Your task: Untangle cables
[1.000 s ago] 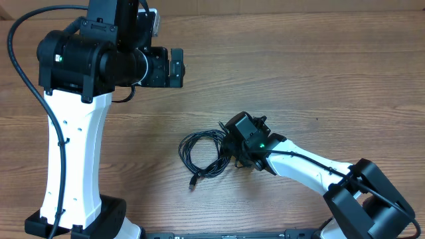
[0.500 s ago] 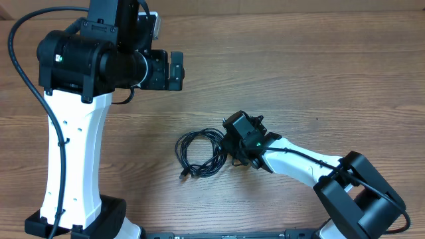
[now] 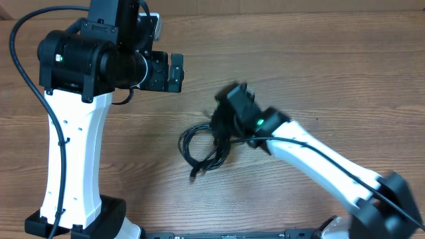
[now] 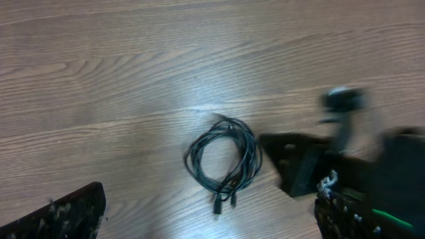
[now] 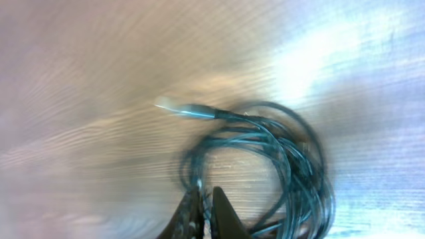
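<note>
The right arm stretches in from the near right corner, the right gripper point(image 5: 204, 214) shut and empty above the cables point(image 4: 250, 159), a coil lying in the middle of the table point(image 3: 319, 60). The left arm stands upright at the left, the left gripper point(image 3: 176, 71) spread wide and empty.

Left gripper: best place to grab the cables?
The plug ends trailing out of the coiled cables, from above on the left side. They lie clear of the loops, opposite the right gripper, which seems shut and empty above the coil.
</note>
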